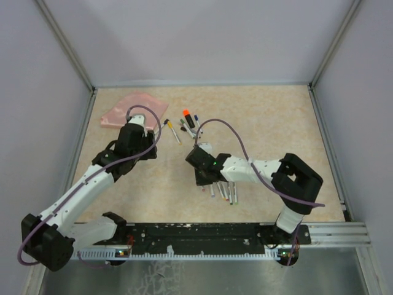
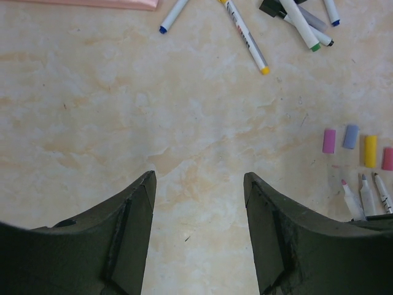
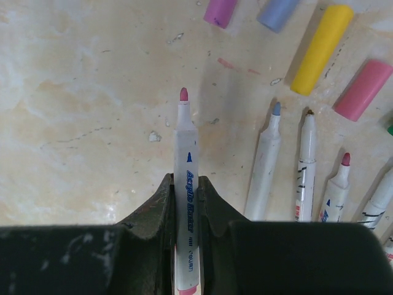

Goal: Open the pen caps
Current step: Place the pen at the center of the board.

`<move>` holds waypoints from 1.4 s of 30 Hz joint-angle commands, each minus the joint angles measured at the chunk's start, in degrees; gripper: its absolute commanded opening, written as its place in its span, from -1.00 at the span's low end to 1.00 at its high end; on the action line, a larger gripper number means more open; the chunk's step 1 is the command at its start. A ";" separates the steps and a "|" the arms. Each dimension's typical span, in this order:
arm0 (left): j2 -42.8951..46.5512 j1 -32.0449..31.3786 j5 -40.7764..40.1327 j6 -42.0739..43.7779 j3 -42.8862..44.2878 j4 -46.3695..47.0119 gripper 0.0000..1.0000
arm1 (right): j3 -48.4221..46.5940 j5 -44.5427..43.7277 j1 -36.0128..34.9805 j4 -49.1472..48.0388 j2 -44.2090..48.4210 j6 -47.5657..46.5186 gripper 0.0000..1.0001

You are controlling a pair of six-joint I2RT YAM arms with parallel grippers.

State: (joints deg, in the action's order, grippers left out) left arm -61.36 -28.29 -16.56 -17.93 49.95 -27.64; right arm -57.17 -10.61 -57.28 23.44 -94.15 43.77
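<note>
Nearest the arm bases lies the row of opened pens (image 3: 264,166), our landmark: white barrels side by side on the desk (image 2: 123,110), nibs bare. Just past those nibs lie loose pen caps, purple-pink (image 3: 220,11), grey-blue (image 3: 279,11), yellow (image 3: 322,49), pink and green, each clear of its barrel.

Just beside the row, on the left arm's side, the right end effector (image 3: 185,184) is pinched narrow around one more barrel (image 3: 186,141). Its pink nib is exposed and its long axis runs roughly parallel to the row. We judge this pen already opened and ready to be laid down with the others.

Farther from the row, well apart on the same side, the left end effector (image 2: 199,178) hovers with its jaws wide and nothing between them.

Beyond it, farther again from the row, lies the cluster of capped pens (image 1: 187,126). There we see an orange cap (image 1: 186,113), a blue one (image 2: 163,28), green (image 2: 315,47) and black (image 2: 330,43). A yellow-ended pen (image 2: 245,34) lies slanted across the left end effector's line of reach. The left arm is the nearer one, so we expect it to fetch next.

Farthest from the row is the flat pink pouch (image 1: 134,109). We cannot tell what it holds.
</note>
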 commanded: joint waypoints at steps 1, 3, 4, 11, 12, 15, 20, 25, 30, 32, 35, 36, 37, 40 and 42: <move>1.97 0.51 -0.76 1.22 -1.55 -0.84 0.29 | -5.19 -6.72 -1.52 6.34 -4.46 1.45 -1.00; 2.14 0.52 -0.67 1.42 -1.78 -0.69 0.29 | -5.93 -6.95 -1.90 7.10 -5.88 1.45 -1.00; 2.28 0.46 -0.67 1.54 -1.87 -0.54 0.28 | -6.45 -7.22 -2.14 7.51 -6.50 1.41 -1.00; 2.39 0.65 -0.26 1.90 -2.46 0.61 0.27 | -8.25 -7.73 -2.87 10.38 -9.39 0.94 -0.92; 2.34 0.67 -0.05 1.86 -2.61 0.88 0.28 | -8.14 -7.28 -2.84 10.39 -9.57 0.82 -0.91; 2.02 0.64 0.45 1.78 -2.73 1.33 0.27 | -7.98 -6.31 -2.85 10.72 -9.64 0.64 -0.88; 1.50 0.68 0.82 1.48 -2.83 1.86 0.27 | -8.21 -6.46 -2.84 11.68 -9.31 -0.26 -0.72; 1.20 0.75 1.41 0.95 -2.84 2.23 0.26 | -8.49 -5.57 -2.84 11.56 -9.12 -1.74 -0.70; 1.15 0.77 1.94 0.19 -2.84 2.19 0.27 | -8.49 -4.74 -2.84 11.13 -9.03 -2.77 -0.56; 1.24 0.77 2.03 -0.11 -2.78 2.16 0.27 | -8.32 -4.44 -2.84 10.69 -8.91 -3.03 -0.56; 1.41 0.77 2.35 -0.46 -2.90 2.08 0.26 | -8.31 -4.38 -2.84 10.48 -8.73 -3.35 -0.56; 1.46 0.77 2.47 -0.58 -2.93 2.06 0.27 | -8.31 -4.46 -2.84 10.41 -8.65 -3.54 -0.56; 1.48 0.76 2.61 -0.68 -2.93 2.06 0.27 | -8.38 -4.47 -2.91 10.40 -8.48 -3.72 -0.55; 1.51 0.73 3.09 -1.05 -2.89 2.06 0.27 | -8.63 -4.87 -2.84 10.31 -7.64 -4.54 -0.56; 1.51 0.76 3.46 -1.26 -2.80 2.21 0.27 | -9.04 -5.32 -2.87 10.26 -6.71 -5.48 -0.55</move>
State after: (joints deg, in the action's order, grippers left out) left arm -60.25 -27.86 -14.35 -18.22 47.62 -26.94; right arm -64.27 -15.00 -59.64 33.28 -102.61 40.42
